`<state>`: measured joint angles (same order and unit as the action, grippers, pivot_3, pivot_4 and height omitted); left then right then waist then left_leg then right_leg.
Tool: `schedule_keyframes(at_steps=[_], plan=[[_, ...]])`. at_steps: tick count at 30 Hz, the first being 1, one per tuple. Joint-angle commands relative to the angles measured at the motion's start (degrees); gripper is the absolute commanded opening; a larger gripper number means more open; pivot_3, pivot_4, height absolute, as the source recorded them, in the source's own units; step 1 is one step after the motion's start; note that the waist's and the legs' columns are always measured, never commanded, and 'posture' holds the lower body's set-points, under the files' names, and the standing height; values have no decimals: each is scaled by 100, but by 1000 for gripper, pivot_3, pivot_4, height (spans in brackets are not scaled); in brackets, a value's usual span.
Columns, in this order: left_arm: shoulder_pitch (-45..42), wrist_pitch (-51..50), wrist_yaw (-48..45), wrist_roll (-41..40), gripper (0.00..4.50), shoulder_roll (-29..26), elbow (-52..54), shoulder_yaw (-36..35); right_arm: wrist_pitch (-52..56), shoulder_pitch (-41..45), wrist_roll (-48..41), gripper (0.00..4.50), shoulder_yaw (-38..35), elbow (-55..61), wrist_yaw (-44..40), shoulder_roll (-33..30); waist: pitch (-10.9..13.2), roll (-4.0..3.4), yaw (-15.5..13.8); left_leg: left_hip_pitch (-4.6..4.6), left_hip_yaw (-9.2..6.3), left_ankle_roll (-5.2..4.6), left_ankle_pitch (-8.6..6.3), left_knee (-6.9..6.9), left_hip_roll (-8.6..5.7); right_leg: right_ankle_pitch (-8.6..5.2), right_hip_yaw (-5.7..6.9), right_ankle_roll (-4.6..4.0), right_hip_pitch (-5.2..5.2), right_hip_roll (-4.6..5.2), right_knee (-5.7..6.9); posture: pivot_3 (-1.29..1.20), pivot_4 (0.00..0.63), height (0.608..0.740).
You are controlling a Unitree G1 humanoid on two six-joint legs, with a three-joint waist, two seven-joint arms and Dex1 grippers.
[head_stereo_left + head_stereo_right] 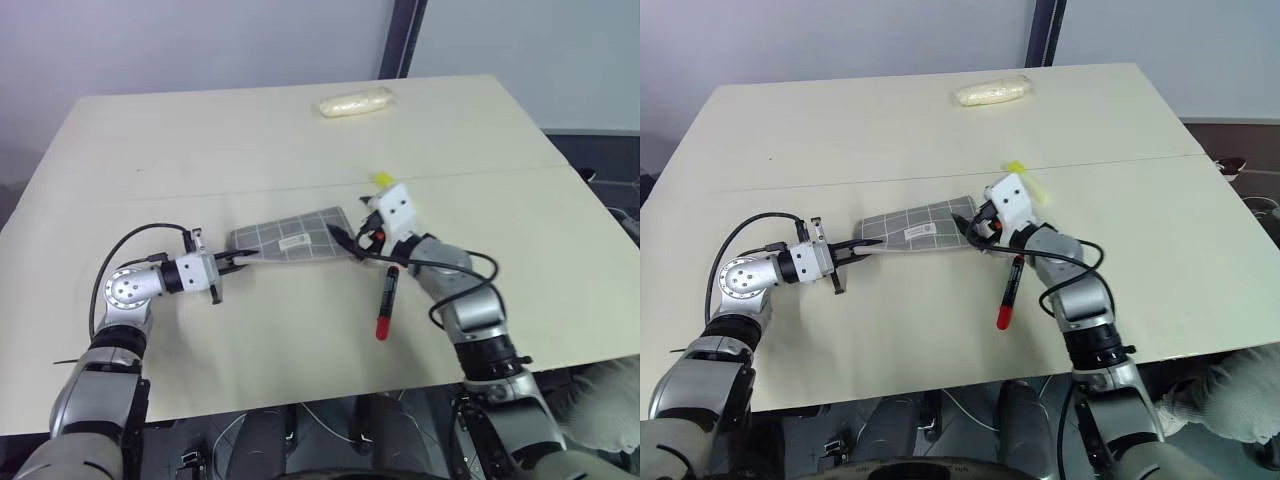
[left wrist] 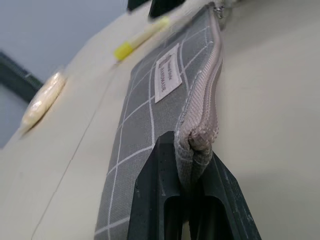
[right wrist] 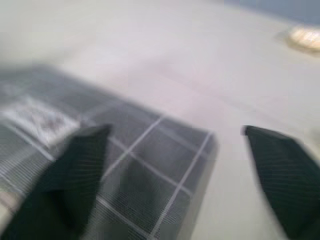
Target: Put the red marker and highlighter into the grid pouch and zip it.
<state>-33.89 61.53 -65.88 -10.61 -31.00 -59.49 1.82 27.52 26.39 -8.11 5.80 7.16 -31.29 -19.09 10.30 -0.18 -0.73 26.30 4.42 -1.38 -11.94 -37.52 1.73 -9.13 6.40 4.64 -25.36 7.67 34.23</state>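
Pouch x1, red marker x1, highlighter x1, cream packet x1.

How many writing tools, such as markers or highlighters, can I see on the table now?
2. The red marker lies on the table just in front of the grid pouch. The highlighter lies behind the pouch, partly hidden by the right gripper. Others could be hidden.

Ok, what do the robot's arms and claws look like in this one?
Both arms are silver-grey metal with black joint rings and loose black cables looping beside the forearms. The left claw has two dark ribbed fingers on a white wrist block; the right claw sits under a white boxy wrist housing bearing small dark dots.
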Motion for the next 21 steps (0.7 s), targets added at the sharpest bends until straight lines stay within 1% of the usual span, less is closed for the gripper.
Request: schedule_keyframes(at_steps=[1, 3, 6, 10, 14, 15, 17, 18, 21], plan=[[193, -162, 364, 33, 0, 72, 165, -147, 635, -407, -296, 4450, -86, 952, -327, -417, -3, 5, -4, 0, -1, 0, 0, 1, 0, -3, 0, -4, 0, 0, -3, 0, 150, 740], [282, -168, 605, 138, 0, 112, 243, -171, 780, -575, -319, 4450, -43, 1171, -341, -557, -3, 4, 7, -1, 0, 1, -1, 1, 2, -3, 1, -5, 1, -1, -2, 0, 150, 740], [345, -172, 896, 286, 0, 150, 293, -160, 871, -586, -178, 4450, 34, 1151, -195, -576, -2, 3, 12, -4, 2, 2, -1, 0, 12, -6, 7, 1, -5, -3, -1, 0, 150, 740], [381, -171, 1105, 417, 0, 226, 422, -79, 1067, -416, -12, 4450, 152, 764, 184, -315, -2, 3, 5, -9, 7, 17, -9, -4, 22, -7, 9, 3, -4, -2, -8, 0, 150, 740], [407, -184, 1227, 509, 0, 237, 487, -64, 1062, -346, 35, 4450, 234, 368, 313, -112, -3, 1, -2, -9, 11, 18, -10, -16, 24, -6, 9, 1, -4, 2, -13, 0, 150, 740], [418, -188, 1252, 527, 0, 241, 503, -60, 1031, -334, 40, 4222, 282, 283, 281, -91, -3, 1, -1, -6, 13, 18, -10, -16, 23, -6, 8, 0, -3, 4, -13, 0, 150, 740], [442, -191, 1286, 559, 0, 243, 537, -44, 1012, -281, 32, 3619, 358, 76, 236, -24, -3, 1, 2, -4, 13, 18, -10, -16, 23, -1, 8, -6, -4, 3, -12, 0, 150, 740], [451, -193, 1303, 578, 0, 240, 550, -35, 973, -259, 35, 3143, 400, 30, 193, -12, -2, 0, 4, -4, 13, 18, -10, -16, 23, -1, 8, -6, -4, 3, -12, 0, 150, 740], [462, -189, 1358, 624, 0, 225, 579, -25, 954, -154, -22, 1500, 351, 18, 248, 133, -2, -1, 7, -4, 13, 18, -10, -15, 24, -2, 9, -5, -5, 2, -11, 0, 150, 740]])
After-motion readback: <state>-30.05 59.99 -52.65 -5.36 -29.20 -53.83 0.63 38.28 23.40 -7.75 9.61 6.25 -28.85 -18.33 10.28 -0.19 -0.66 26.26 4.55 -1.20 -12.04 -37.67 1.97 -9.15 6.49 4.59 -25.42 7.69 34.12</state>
